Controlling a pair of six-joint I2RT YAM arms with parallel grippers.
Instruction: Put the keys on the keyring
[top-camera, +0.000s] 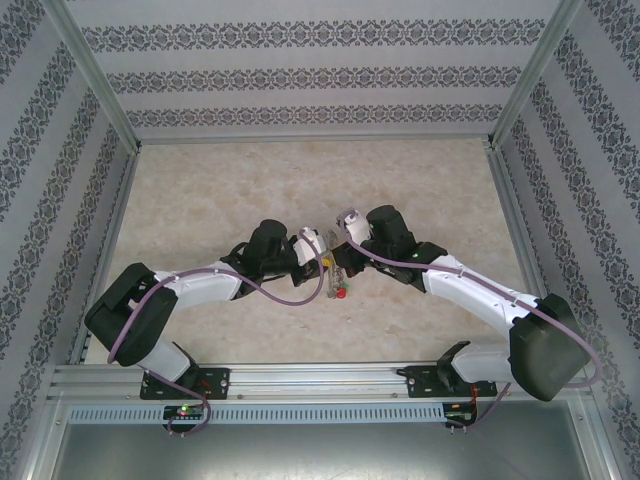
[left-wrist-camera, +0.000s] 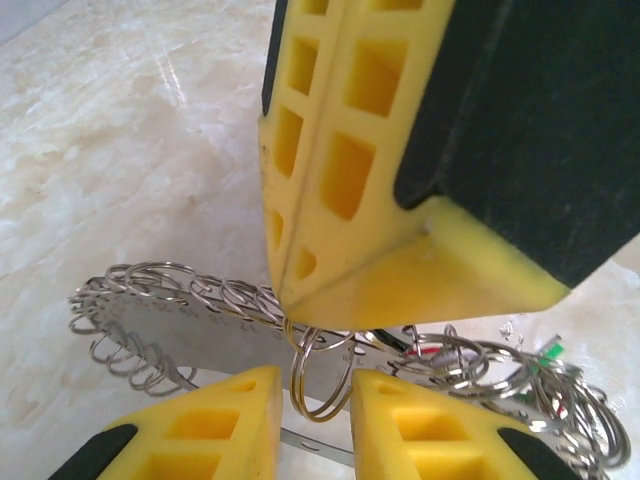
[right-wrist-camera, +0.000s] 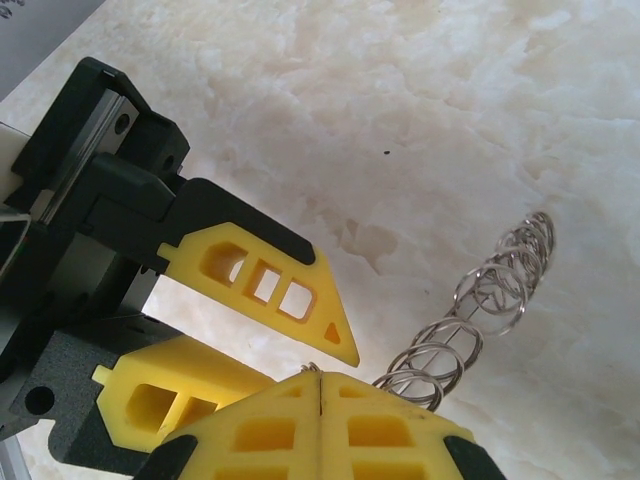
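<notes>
- Both arms meet over the middle of the table (top-camera: 420, 190). The keyring (left-wrist-camera: 200, 335) hangs in the air above the marbled top, right under the two grippers
- Right gripper (right-wrist-camera: 320, 372): jaws pressed together, the very tips pinching the top of one small wire loop (left-wrist-camera: 297, 375) on the keyring's edge. The loop stands upright off the ring
- Left gripper (left-wrist-camera: 315, 382): jaws apart, one finger on each side of the upright loop. Cannot tell whether either pad touches the wire
- Red key (top-camera: 341, 293) sits at the near end of the keyring in the top view, with a sliver of red among the loops in the left wrist view. Cannot tell whether it is threaded on
- Judgement: the step in hand looks like passing or opening this one loop between the two grippers
- Risk: the pinch is on thin round wire at the extreme fingertips, so a slight sideways pull could let it slip out and the keyring would drop to the table
- Risk: if the left jaws close off-centre, they shove the loop aside and twist it in the right pinch instead of gripping it
- Risk: the two sets of fingertips are nearly touching, so any further approach could knock them together and jolt the hold
- Risk: neighbouring loops are crowded and overlapping, so a pull could snag them and drag the whole ring and the red key along
</notes>
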